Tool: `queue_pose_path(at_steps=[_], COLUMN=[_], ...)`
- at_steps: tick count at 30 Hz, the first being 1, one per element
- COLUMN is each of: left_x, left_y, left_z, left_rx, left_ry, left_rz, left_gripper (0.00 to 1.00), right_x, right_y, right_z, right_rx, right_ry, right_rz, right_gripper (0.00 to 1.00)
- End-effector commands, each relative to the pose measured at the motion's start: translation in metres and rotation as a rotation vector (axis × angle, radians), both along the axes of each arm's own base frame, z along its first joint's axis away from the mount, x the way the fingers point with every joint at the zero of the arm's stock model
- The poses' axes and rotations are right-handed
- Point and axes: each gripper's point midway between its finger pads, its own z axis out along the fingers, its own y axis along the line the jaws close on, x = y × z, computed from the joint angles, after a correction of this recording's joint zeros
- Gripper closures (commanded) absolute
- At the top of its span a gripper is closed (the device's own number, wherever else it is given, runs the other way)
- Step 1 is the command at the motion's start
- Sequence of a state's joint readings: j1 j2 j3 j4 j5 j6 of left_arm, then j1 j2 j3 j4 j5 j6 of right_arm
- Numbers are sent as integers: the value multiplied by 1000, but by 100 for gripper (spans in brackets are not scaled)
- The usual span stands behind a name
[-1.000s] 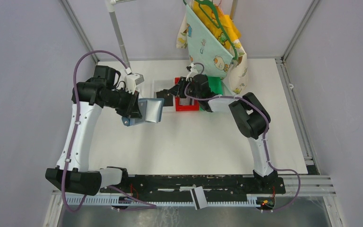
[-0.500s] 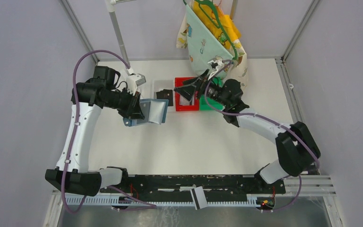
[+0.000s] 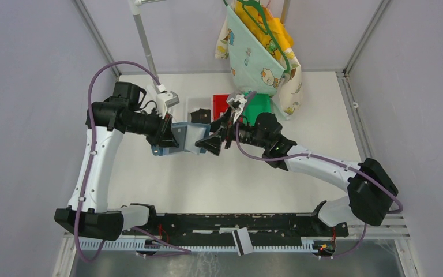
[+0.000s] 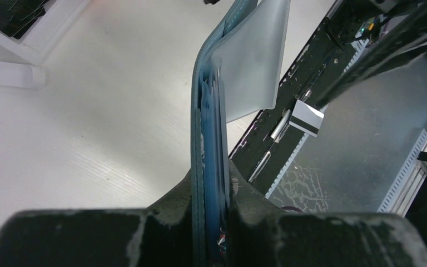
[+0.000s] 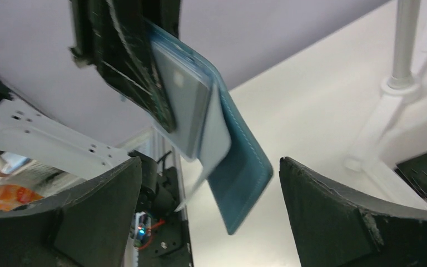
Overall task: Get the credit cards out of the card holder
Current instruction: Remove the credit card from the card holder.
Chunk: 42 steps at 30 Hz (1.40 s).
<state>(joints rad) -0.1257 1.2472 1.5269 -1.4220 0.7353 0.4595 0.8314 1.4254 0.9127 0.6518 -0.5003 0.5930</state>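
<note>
Left gripper (image 4: pixel 211 214) clamps the card holder (image 5: pixel 246 167); right gripper (image 3: pixel 212 142) gapes wide. Card (image 5: pixel 216 138) looks thin, stiff, slick: pinch its protruding edge.

- Left wrist view: the card holder (image 4: pixel 196 139) runs off the frame's upper edge, and its lower end is buried between the left fingers (image 4: pixel 117 233).
- Right wrist view: the credit cards (image 5: pixel 186 105) are blurred and cannot be counted.

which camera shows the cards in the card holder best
Right wrist: the card holder faces it, pale cards fanning out of it. Left wrist sees it edge-on with one card poking out; top external shows only a small blue patch.
</note>
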Motion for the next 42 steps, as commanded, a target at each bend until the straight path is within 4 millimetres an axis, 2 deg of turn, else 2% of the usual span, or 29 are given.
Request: queue_pose_path(at_steps=[1,5,8,12,15,19,22,24,26,27,31,35,42], left_x=[-8,-11,-15,-18,-19,-20,-19,-18,-17,-17,-18,-24,-29], left_y=[-9,-11,-14,-18,-19,-19,-19,-19,-19,-20,-21,-22,-22], left_z=[22,27,33,37,38,39,38,38,38,39,41,45,45], left_rx=[-63,-79,-106,-136,-146,-146,-145,-145,-146,-148,-161,-175,-179], left_ry=[-85,-91,-92,-93,-87,-88,-83,-79,-71,-68,-67,-95,-117], left_rz=[-72,-88,-102,-116,-116,-116,-111,-108,-104,-103,-106,-123,-143], left_gripper=[98,98,98,98,98,98,96,87,79,73,59,51,51], right_x=[19,28,14,-30,-50,-51,-47,-43,-36,-32,-19,-12,-10], right_y=[-8,-22,-18,4,3,5,8,9,11,13,8,-4,-12], right_z=[2,-3,6,35,51,49,45,42,38,35,26,23,28], right_rx=[-98,-102,-18,175,295,302,283,271,256,245,252,301,326], right_ry=[-104,-97,-98,-79,-51,-15,-3,15,42,57,106,150,155], right_rz=[-170,-273,-206,90,211,232,218,205,183,172,127,102,103], right_gripper=[2,2,2,23,31,48,68,85,97,99,100,100,100])
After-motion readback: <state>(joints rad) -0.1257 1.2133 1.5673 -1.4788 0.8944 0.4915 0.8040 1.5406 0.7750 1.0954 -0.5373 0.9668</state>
